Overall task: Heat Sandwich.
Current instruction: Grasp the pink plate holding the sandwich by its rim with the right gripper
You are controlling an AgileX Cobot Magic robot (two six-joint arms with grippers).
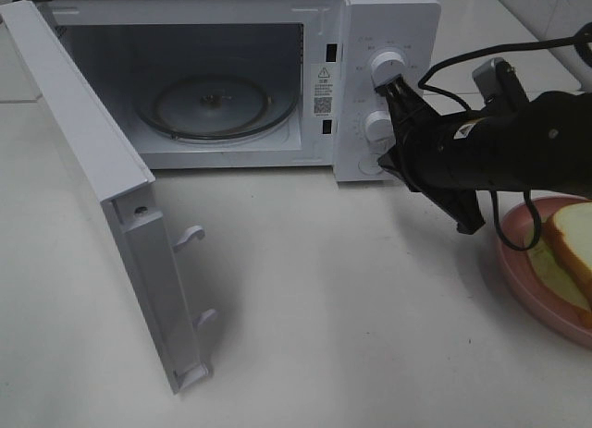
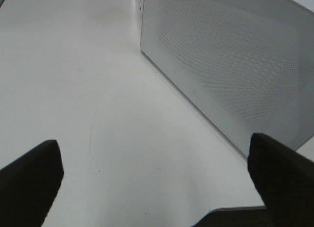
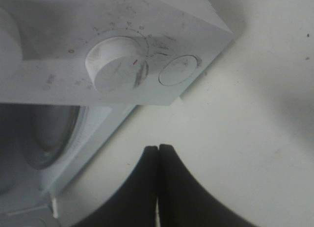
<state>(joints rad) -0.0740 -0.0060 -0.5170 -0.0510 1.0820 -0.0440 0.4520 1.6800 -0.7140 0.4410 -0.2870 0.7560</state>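
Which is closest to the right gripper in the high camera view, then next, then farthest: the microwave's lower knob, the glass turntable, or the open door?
Measured from the right gripper, which is shut:
1. Lower knob: on the control panel, right by the fingertips.
2. Glass turntable: inside the cavity, further left.
3. Open door: swung out at the far left.

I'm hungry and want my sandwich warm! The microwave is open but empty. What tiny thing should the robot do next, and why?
Probably pull the right pincer back from the microwave toward the pink plate and open it. It is shut and holds nothing, the glass turntable is bare, and the sandwich sits on the plate outside.
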